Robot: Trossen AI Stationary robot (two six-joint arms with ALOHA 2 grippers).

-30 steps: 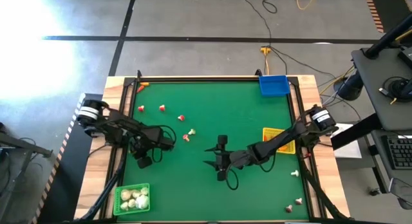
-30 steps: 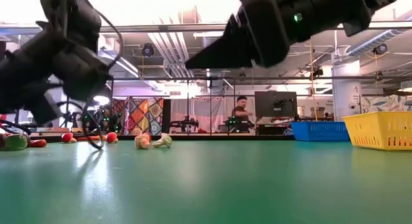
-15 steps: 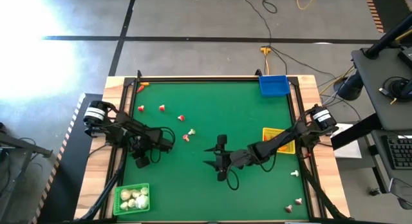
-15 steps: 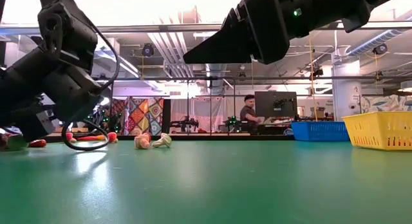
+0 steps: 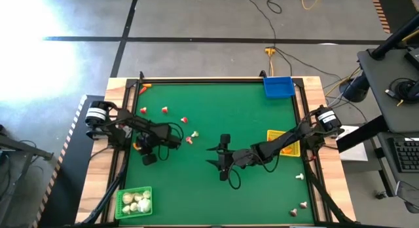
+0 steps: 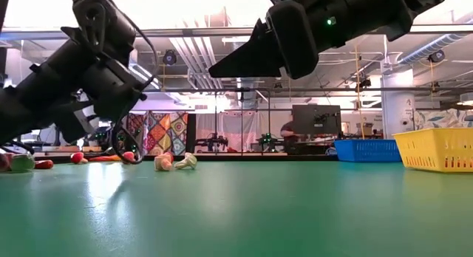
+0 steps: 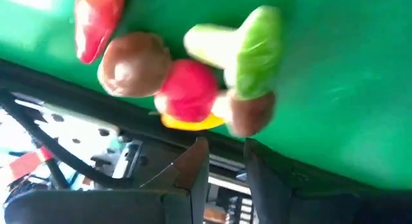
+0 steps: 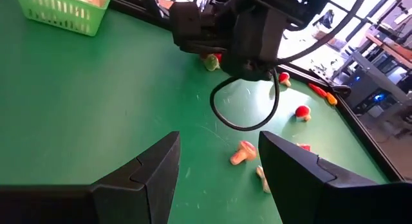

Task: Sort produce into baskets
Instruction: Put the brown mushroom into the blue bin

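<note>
The green basket (image 5: 134, 202) is seen at the table's (image 5: 216, 195) near left corner, whitish bulbs (image 5: 136, 200) heaped inside. Over mid-table the right gripper (image 5: 218, 157) is held with fingers spread, nothing between them. The left gripper (image 5: 139, 146) is poised at the left edge over a small produce cluster (image 7: 193, 82); whether its fingers grip anything cannot be told. The yellow basket (image 5: 283, 142) is placed at the right edge, the blue basket (image 5: 278, 87) at the far right corner.

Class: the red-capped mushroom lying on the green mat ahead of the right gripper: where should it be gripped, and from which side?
Probably the pale stem of the mushroom, just under its cap. It lies on its side, so come straight down, jaws closing across the narrow stem.
</note>
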